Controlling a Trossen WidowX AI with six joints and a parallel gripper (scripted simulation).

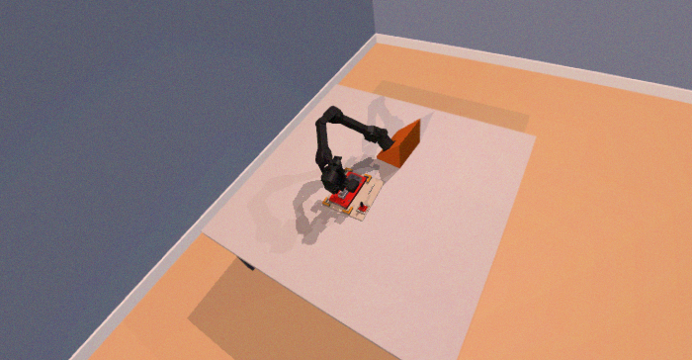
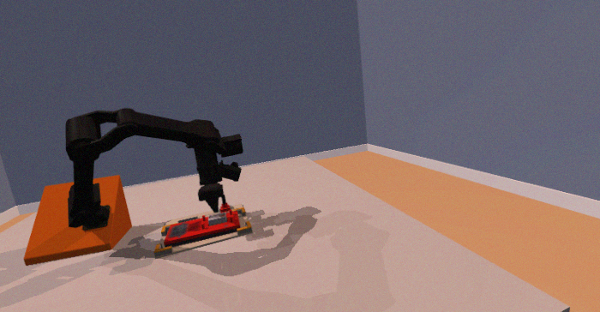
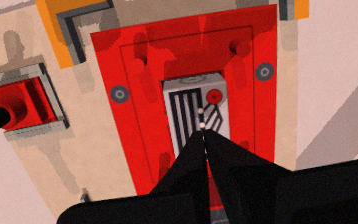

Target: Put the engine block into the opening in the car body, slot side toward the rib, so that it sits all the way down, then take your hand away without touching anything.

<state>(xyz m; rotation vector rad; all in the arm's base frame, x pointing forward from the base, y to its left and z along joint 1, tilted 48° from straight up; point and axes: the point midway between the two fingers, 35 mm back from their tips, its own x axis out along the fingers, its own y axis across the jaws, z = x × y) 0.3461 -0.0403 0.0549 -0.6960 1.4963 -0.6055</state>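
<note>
The grey engine block (image 3: pixel 183 117) (image 1: pixel 343 194) stands in the opening of the red car body (image 3: pixel 146 115) (image 1: pixel 338 201) (image 2: pixel 193 234). Its striped top with a red round mark faces up in the wrist view, and part of its grey end face with a ring shows. How deep it sits is hard to tell. The slot side and the rib cannot be made out. My gripper (image 3: pixel 202 137) (image 2: pixel 215 210) is shut and empty, fingertips together over the block. They hide its near end in the wrist view. I cannot tell whether the tips touch it.
The car body lies on a beige board (image 3: pixel 76 150) (image 1: pixel 376 200) between orange corner brackets (image 3: pixel 56 37) (image 1: pixel 368 178). A red part with a black stick (image 3: pixel 31 102) (image 1: pixel 363 208) stands in a grey frame beside the body. The orange wedge (image 1: pixel 407 140) (image 2: pixel 47 219) is at the arm's base.
</note>
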